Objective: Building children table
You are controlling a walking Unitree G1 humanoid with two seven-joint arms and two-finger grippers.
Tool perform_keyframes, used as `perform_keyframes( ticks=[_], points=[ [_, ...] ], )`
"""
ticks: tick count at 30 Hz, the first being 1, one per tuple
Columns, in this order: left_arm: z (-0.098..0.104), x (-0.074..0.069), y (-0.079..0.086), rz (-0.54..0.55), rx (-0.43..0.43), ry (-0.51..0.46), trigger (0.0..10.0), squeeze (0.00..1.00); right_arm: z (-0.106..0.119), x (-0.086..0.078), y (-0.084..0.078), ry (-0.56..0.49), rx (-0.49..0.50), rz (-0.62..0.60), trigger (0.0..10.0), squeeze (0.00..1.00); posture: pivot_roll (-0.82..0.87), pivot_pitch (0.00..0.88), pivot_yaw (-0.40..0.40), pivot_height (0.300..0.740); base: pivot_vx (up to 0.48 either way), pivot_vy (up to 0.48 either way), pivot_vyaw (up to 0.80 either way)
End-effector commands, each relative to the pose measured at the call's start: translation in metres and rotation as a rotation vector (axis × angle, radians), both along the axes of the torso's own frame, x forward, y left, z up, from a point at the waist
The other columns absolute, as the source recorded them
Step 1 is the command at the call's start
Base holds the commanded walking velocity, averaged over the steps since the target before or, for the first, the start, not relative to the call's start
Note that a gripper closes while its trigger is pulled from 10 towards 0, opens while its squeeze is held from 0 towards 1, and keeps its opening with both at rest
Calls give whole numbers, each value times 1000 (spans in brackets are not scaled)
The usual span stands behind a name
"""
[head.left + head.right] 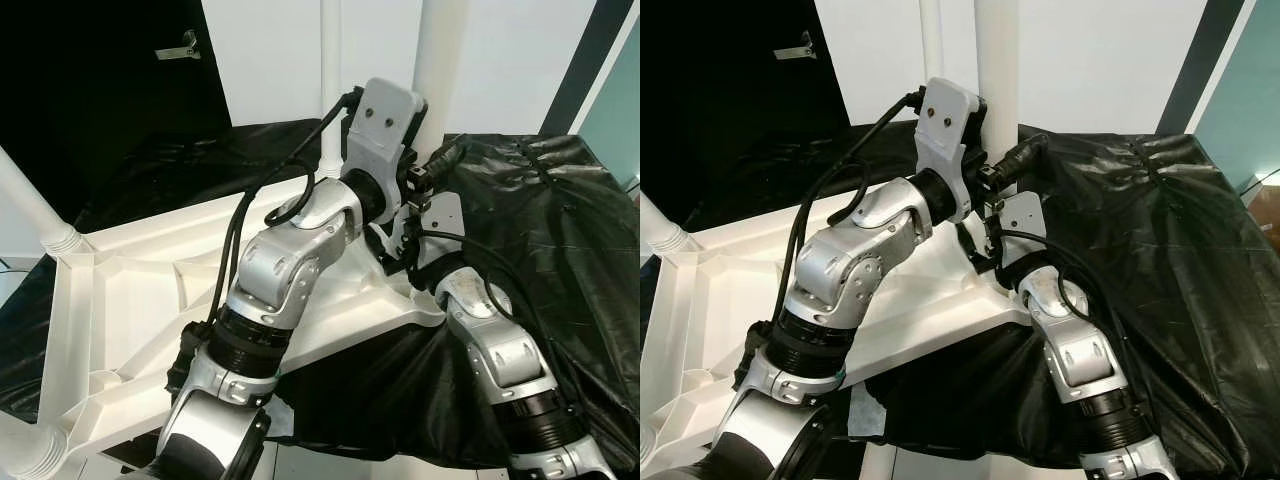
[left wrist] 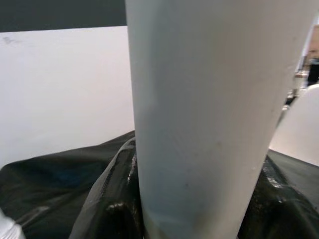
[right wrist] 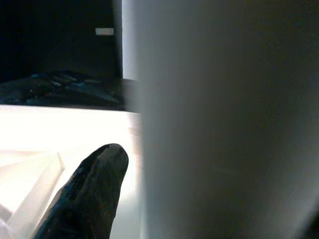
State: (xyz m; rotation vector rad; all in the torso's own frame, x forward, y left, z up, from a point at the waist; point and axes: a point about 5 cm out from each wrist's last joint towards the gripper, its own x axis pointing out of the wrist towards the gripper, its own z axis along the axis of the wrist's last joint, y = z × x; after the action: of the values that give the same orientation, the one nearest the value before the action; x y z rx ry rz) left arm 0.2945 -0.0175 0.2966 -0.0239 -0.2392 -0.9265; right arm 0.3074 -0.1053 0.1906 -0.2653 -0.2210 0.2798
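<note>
Left eye view shows the white plastic tabletop lying underside up, ribs showing, on a surface draped in black sheeting. Three legs look already fitted: one at the near left corner, one at the far left corner, and a thinner-looking one standing at the back. Both arms meet at the fourth leg, which stands upright at the tabletop's right corner. The left hand is up against this leg, and the left wrist view looks straight onto the leg from close by; whether its fingers are apart or clamped cannot be told. The right hand sits low by the leg's base, one black finger just beside the leg; its grip cannot be told either. By my judgement the build is near its end: seating this last leg, then turning the table upright, remain.
</note>
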Motion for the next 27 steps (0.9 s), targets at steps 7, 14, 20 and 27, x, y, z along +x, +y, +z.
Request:
perform_keyframes(
  ticks=[7,14,20,27],
  points=[
    [4,-1,-6,8,13,-13,10000,0,-2,2,5,-44,-17,-35,4745,0,-46,0,39,740,0,0,0],
    [7,-1,-7,14,3,-16,10000,0,-6,4,-1,-38,9,-75,2510,0,-49,0,39,740,0,0,0],
    [8,0,-7,21,3,-21,10000,0,-7,7,-4,-28,51,-94,0,0,-45,0,37,740,0,0,0],
    [7,-1,-6,-2,-18,-5,10000,1000,-6,7,-4,-25,69,-100,10000,0,-47,0,38,740,0,0,0]
  ],
)
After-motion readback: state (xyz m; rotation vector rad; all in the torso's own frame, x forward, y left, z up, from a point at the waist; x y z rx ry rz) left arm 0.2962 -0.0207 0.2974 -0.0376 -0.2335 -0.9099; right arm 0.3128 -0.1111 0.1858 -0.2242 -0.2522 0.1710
